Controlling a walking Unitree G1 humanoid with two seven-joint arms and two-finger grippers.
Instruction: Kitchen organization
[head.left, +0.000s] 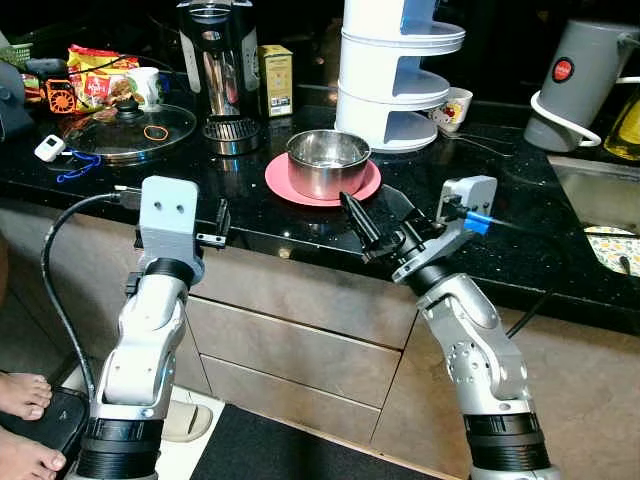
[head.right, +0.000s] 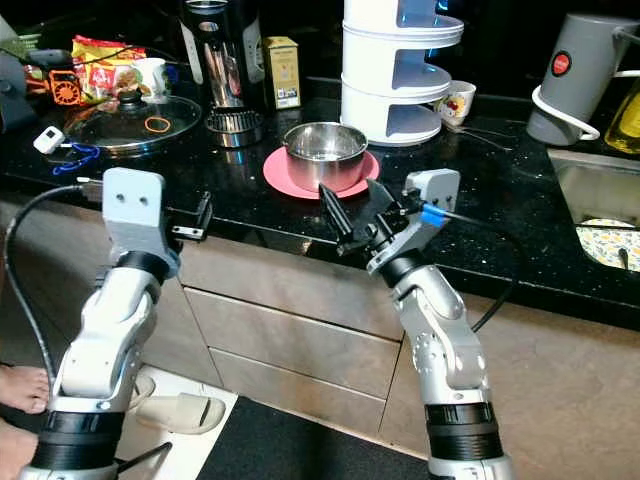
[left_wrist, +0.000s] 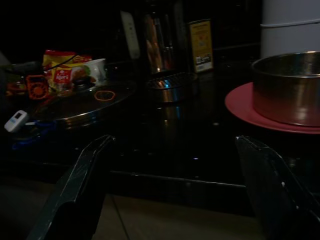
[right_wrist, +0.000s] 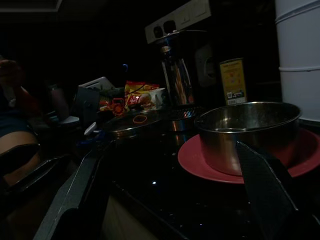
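A steel bowl (head.left: 328, 160) sits on a pink plate (head.left: 300, 187) on the black counter (head.left: 500, 250). My right gripper (head.left: 365, 196) is open at the plate's near edge, its fingers pointing up at the bowl with nothing between them. In the right wrist view the bowl (right_wrist: 247, 132) and plate (right_wrist: 200, 162) lie just beyond the spread fingers (right_wrist: 262, 185). My left gripper (head.left: 222, 222) is open at the counter's front edge, left of the plate. Its wrist view looks between spread fingers (left_wrist: 82, 180) across the counter, with the bowl (left_wrist: 287, 87) off to one side.
A glass pot lid (head.left: 130, 130), a small white device (head.left: 48, 148) and snack packets (head.left: 100, 75) lie at the left. A steel coffee maker (head.left: 218, 50), yellow box (head.left: 276, 80), white tiered rack (head.left: 395, 70) and grey kettle (head.left: 580, 85) stand behind. A sink (head.left: 600, 195) is at right. A person's feet (head.left: 20, 395) are on the floor at left.
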